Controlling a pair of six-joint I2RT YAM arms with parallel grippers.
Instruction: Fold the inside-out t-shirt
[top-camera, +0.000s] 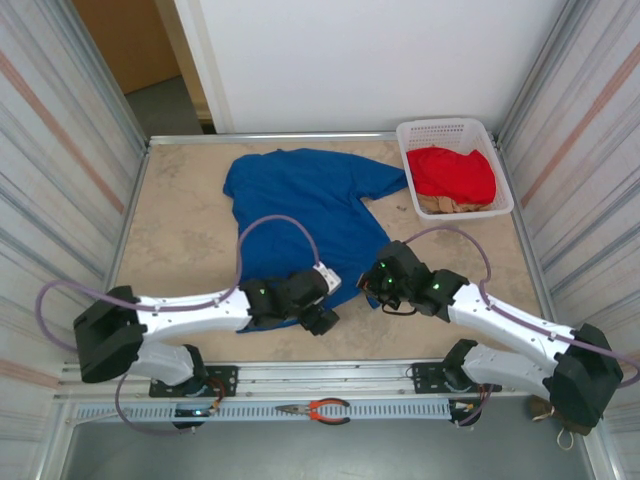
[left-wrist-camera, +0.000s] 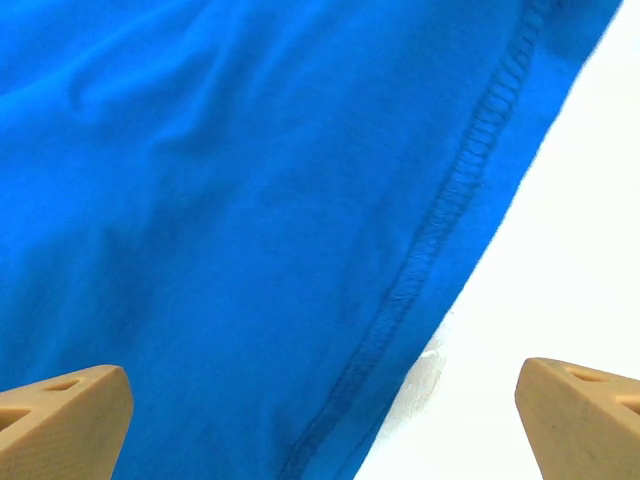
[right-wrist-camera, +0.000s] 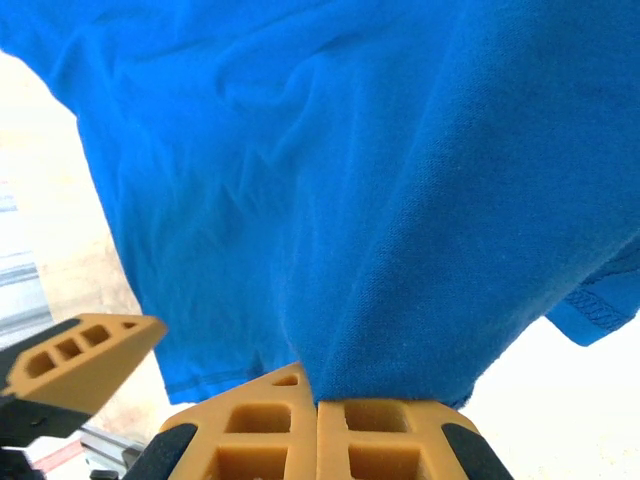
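Blue t-shirt (top-camera: 310, 200) lies mid-frame on the counter (top-camera: 180, 240), long way running top to bottom, hem lowest. My right gripper (right-wrist-camera: 318, 415) pinches its cloth tight; my left gripper (left-wrist-camera: 322, 395) gapes wide, holding nothing.

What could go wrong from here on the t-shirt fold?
1. The right gripper is shut on a narrow pinch of the t-shirt near its edge; a pull may slip it out or bunch the cloth.
2. The left gripper is open, half over bare table beside the stitched edge; closing here could miss the cloth.
3. Both grippers sit close together, so they might collide.
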